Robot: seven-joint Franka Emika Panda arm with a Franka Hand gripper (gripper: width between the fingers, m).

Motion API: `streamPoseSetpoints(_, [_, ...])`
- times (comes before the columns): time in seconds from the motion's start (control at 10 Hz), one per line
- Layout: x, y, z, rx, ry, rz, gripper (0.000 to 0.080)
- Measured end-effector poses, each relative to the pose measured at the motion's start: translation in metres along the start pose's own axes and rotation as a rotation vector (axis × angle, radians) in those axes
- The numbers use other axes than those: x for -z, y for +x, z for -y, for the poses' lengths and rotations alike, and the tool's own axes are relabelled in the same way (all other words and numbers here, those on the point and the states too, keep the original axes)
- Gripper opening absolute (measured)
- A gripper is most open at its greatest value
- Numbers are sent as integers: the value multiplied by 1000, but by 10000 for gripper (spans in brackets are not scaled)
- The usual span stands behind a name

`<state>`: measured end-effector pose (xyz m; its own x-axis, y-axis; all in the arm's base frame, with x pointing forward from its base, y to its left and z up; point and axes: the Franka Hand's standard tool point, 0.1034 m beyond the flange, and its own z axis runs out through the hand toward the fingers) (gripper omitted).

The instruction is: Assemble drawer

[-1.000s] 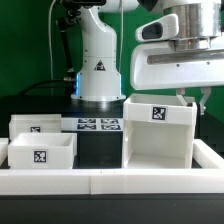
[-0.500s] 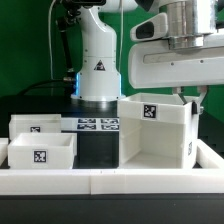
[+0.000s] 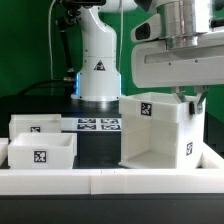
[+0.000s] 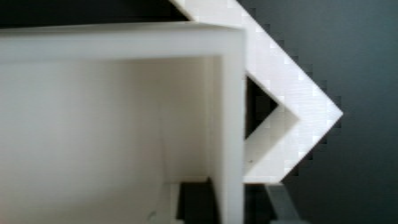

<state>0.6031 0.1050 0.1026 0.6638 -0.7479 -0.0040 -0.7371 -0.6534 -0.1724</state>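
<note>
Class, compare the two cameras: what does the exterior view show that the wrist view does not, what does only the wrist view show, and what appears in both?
Only the exterior view: the front tray, the tray behind it, the marker board, the arm's base. Only the wrist view: the inside corner of the housing close up, one wall between the fingers. Both: that housing and the gripper.

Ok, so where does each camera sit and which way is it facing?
Exterior view: low beside the table, opposite the arm's base, looking level across at the housing, two trays and marker board; the claw shows.
Wrist view: on the wrist, looking down along the claw into the housing; only fingertips show.
Shared: the housing and claw.
</note>
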Motion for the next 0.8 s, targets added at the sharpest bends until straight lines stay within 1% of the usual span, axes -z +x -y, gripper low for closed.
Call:
streamPoseSetpoints(0.1, [0,1,-1,-33,-2,1,41])
streamPoseSetpoints(0.2, [-1,1,-2,-116,-22,13,41])
streamPoseSetpoints(0.3, [-2,3,0,-156,-34,20,41])
streamPoseSetpoints(0.5, [-3,13,5,-304,-29,32,41])
streamPoseSetpoints(0.6, [-4,15,7,-329,-29,34,41])
streamPoseSetpoints(0.8, [-5,21,10,-479,-20,43,41])
